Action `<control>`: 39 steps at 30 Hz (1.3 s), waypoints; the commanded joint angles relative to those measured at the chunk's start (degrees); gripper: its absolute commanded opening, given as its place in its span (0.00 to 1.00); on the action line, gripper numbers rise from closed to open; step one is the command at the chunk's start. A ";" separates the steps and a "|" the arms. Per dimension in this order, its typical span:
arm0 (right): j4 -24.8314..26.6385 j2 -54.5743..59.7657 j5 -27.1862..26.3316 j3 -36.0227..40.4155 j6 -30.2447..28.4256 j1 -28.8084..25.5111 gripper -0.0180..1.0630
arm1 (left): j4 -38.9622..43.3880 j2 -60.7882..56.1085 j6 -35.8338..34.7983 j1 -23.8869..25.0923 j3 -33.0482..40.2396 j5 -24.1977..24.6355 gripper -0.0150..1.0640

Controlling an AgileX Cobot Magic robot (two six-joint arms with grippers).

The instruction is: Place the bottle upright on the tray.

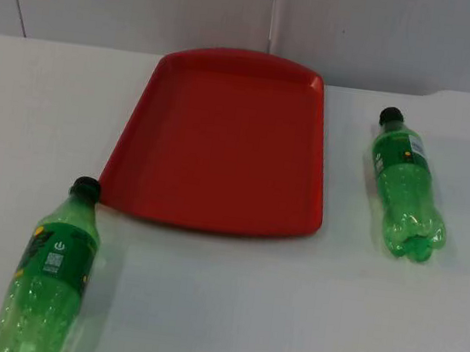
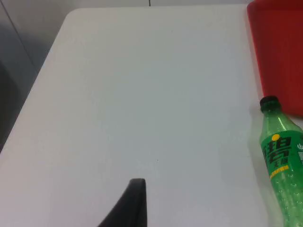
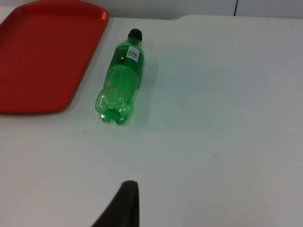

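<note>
Nothing is lifted yet: both bottles lie on their sides on the white table (image 1: 227, 312) and the red tray (image 1: 222, 140) is bare, so the step in hand is the approach, and the next move calls for one claw to travel to a bottle, straddle its body across the long axis, and close before tipping it upright. One black fingertip of the left gripper (image 2: 130, 205) stands over bare table, holding nothing; how far it gapes I cannot tell. The near bottle (image 2: 283, 170) lies ahead of it and off to the side, cap just beside the tray's corner. The right gripper (image 3: 122, 205) likewise holds nothing, opening unreadable; the far bottle (image 3: 121, 78) lies ahead of it, base toward the claw, near the tray's edge but apart.
</note>
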 commanded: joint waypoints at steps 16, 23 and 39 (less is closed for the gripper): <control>-0.17 -0.24 -0.26 0.33 -0.02 -0.25 0.99 | -4.98 6.71 0.04 0.08 -7.64 1.46 0.99; -0.17 -0.24 -0.26 0.33 -0.02 -0.25 0.99 | -6.02 16.54 1.21 0.08 -13.60 1.82 0.99; -0.17 -0.24 -0.26 0.33 -0.02 -0.25 0.99 | -5.88 38.49 3.67 0.08 -27.06 3.45 0.99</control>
